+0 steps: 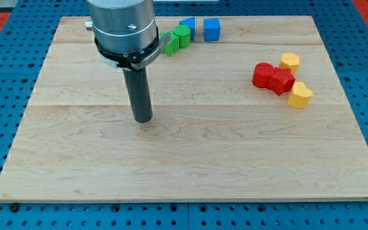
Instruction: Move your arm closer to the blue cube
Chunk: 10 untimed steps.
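The blue cube (211, 29) sits near the view's top, right of centre-left, on the wooden board (190, 160). A second blue block (187, 25) lies just left of it, touching a green block (183, 36) and another green block (170, 45). My tip (144, 119) rests on the board well below and to the left of the blue cube, apart from all blocks. The rod rises from it to the arm's grey cylinder (123, 29), which hides part of the board's top edge.
At the view's right a cluster holds a red cylinder (262, 74), a red block (281, 81), a yellow block (289, 61) above them and a yellow block (300, 95) below. A blue pegboard (5, 96) surrounds the board.
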{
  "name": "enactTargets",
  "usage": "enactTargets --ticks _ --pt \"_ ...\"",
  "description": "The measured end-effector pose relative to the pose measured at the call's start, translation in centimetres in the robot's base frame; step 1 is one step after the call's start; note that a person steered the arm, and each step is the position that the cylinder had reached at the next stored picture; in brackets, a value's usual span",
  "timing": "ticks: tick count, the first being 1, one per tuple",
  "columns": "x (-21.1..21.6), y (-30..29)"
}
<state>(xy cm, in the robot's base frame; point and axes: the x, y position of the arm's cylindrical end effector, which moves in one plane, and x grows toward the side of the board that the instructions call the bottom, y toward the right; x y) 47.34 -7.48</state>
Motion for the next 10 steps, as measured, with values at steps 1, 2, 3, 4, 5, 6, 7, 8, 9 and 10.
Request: enactTargets --ticks 1,2,3,4,5,6,7,8,9,10 --pt "0.0 0.0" --pt "0.0 0.0" --pt "0.1 0.0" --pt "0.1 -0.1" --pt "0.5 -0.9" --pt "1.5 0.0" --pt "1.6 0.7" --pt "3.0 1.6" --pt "3.7 2.6" --pt "3.8 3.4"
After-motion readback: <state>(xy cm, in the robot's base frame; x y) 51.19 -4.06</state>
